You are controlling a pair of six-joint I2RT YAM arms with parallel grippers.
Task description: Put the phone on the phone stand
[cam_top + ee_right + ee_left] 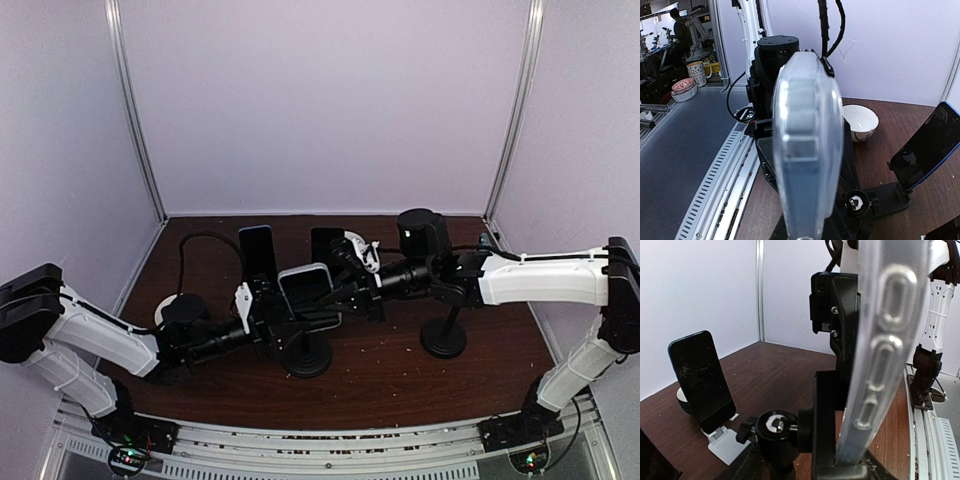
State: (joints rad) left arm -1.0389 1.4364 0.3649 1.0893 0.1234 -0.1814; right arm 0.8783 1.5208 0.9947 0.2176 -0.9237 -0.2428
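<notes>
Right now both arms meet over the middle of the tabletop (400, 385). The phone (305, 285), in a clear case, sits up off the wood against the black clamp head of the phone stand (308, 358), whose round base rests on the tabletop directly below. From the left wrist view the phone's (880, 355) side edge with its three buttons rises steeply, pressed along the stand's clamp (840, 340), with its lower end down at the clamp's bottom lip.

The right gripper (342, 285) reaches in from the right. Its fingers are pinched almost fully together on the phone's thin edge, which runs straight down the centre of the right wrist view (805, 150).

The left gripper (262, 308) is in from the left, close beside the stand's head. I cannot tell how far apart its fingers are, or whether they touch anything.

Toward the back stand two other handsets. A dark phone (702, 380) leans on a white holder (725, 445), and a blue-edged phone (925, 150) is propped on a black base. A white bowl (860, 120) sits on the left side near the left arm. A spare stand (443, 337) with a round foot stands alone under the right arm.
</notes>
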